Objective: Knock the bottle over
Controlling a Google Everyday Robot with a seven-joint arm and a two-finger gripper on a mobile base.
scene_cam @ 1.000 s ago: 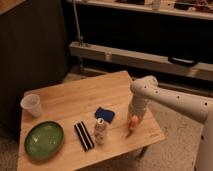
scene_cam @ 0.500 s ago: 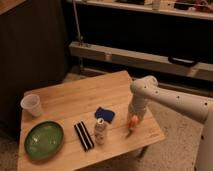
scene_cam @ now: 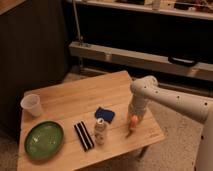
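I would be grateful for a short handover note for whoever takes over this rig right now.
Pincer: low over the table near its front right corner, holding nothing that shows.
Bottle: upright near the front edge, to the picture-left of the pincer and apart from it. A blue pad lies just behind it and a striped bar beside it on the other side.
Done: the arm is down at bottle height. The bottle is not yet touched.
Left: sweep the pincer sideways into the bottle, probably toward the striped bar, until it tips over.
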